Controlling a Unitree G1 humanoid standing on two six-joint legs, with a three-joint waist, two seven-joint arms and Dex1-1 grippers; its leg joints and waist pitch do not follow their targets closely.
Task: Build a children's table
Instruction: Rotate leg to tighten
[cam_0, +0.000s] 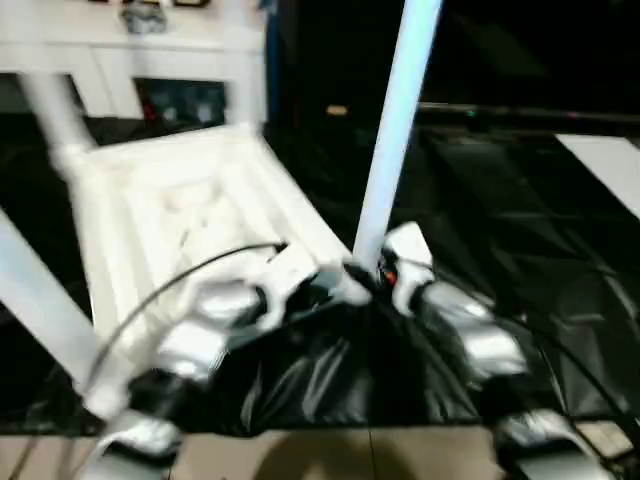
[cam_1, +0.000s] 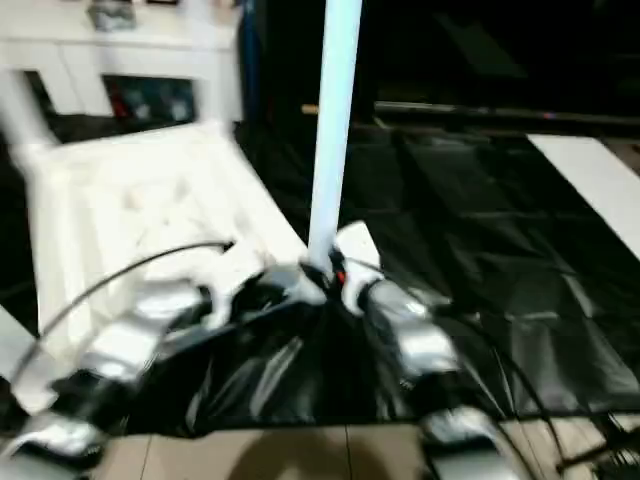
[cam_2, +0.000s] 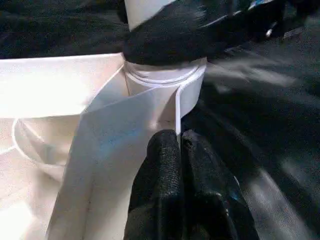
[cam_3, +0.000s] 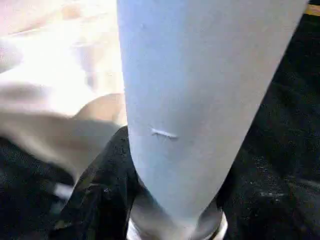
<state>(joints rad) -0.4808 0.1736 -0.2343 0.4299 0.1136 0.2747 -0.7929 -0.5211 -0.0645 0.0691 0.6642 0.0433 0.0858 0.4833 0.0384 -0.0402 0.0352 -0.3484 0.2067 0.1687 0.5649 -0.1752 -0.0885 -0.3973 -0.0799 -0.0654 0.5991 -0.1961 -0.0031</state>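
The white table top (cam_0: 190, 215) lies upside down on black sheeting (cam_0: 520, 250), its ribbed underside facing up, with one white leg (cam_0: 400, 120) standing nearly upright in the round corner socket (cam_2: 165, 80) nearest the robot. The right gripper (cam_0: 375, 272) is clamped around the base of this leg just above the socket, one black finger (cam_2: 175, 35) wrapping the tube in the left wrist view. The left gripper (cam_2: 181, 165) sits just beside that same corner, its two black fingers pressed together on the thin edge of the table top's rim below the socket. Farther from the grippers, other legs (cam_0: 55, 110) rise from the top's other corners, and a white cabinet (cam_0: 120, 45) stands beyond the table.
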